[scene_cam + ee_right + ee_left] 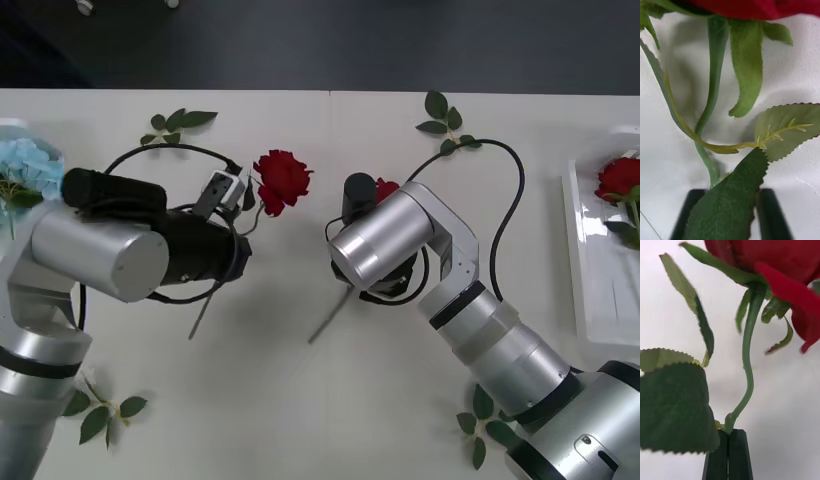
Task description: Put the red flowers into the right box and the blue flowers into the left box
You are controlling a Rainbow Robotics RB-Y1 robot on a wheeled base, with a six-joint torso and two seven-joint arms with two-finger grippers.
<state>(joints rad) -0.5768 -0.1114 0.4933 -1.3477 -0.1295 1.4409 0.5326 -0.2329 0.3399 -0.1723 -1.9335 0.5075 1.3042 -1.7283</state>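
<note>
While both arms bend inward | left fingers (728, 453) pinch rose stem (747, 363) | right fingers (730, 213) apart, straddling another stem (709, 165).

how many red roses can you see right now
3: one at table centre, its stem pinched in the left hand; one peeking from behind the right arm, over the right hand; one in the right box. The arms may hide more.
</note>
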